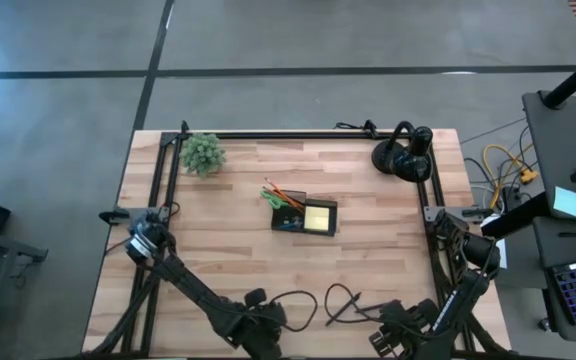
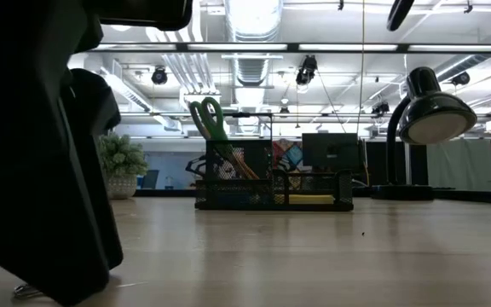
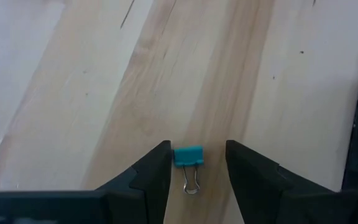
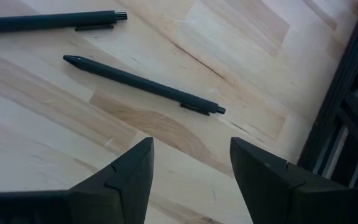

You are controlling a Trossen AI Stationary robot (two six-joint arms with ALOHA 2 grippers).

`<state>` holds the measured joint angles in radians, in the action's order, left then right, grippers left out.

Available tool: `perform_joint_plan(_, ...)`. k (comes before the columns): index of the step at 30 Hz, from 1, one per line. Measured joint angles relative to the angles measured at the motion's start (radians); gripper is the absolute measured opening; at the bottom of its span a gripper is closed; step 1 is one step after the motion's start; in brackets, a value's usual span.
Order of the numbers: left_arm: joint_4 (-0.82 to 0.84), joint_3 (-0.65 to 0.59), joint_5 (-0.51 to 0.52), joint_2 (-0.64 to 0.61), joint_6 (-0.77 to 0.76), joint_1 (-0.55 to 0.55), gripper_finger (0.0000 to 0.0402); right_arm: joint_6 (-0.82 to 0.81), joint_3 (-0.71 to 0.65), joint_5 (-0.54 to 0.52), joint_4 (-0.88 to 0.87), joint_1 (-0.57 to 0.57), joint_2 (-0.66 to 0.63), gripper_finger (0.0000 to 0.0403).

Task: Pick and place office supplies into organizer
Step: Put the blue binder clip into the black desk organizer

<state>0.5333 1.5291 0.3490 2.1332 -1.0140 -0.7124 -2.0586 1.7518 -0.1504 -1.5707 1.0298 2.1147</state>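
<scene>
The black mesh organizer (image 1: 290, 222) stands mid-table and holds the yellow sticky pad (image 1: 318, 217), orange pencils (image 1: 286, 193) and green-handled scissors (image 2: 207, 115). My left gripper (image 3: 197, 149) is at the near edge, open and low over the wood. A small blue binder clip (image 3: 188, 155) lies flat between its fingertips, wire handles (image 3: 191, 180) pointing back toward the wrist. My right gripper (image 4: 191, 155) is open near the table's near right corner. Two black pens (image 4: 142, 84) (image 4: 48, 22) lie on the wood ahead of it, untouched. My left gripper stands with one finger on each side of the blue clip's body (image 3: 179, 155). The clip lies close against one finger (image 3: 160, 165) and clear of the other. I cannot tell whether that finger touches it. The clip rests flat on the table.
A small potted plant (image 1: 203, 153) sits at the far left, and a black desk lamp (image 1: 403, 155) at the far right. Black frame rails (image 1: 430, 215) run along the table's sides. Bare wood lies between the organizer and the near edge, apart from the pens (image 1: 343, 300), the clip and some black cable.
</scene>
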Motion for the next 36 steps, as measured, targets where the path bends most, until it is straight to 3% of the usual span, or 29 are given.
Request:
perform_joint_plan(22, 0.025, 0.002, -0.016, 0.001, -0.001, 0.006, 0.0136, 0.029, -0.002, 0.000, 0.000, 0.000, 0.000, 0.0203)
perform_joint_plan(31, 0.035, 0.002, -0.018, 0.001, -0.001, 0.006, 0.0062, 0.029, -0.002, 0.000, 0.000, 0.000, 0.000, 0.0203)
perform_joint_plan(36, 0.033, 0.002, -0.018, 0.001, 0.002, 0.006, 0.0048, 0.029, -0.002, -0.001, 0.000, 0.000, 0.000, 0.0203)
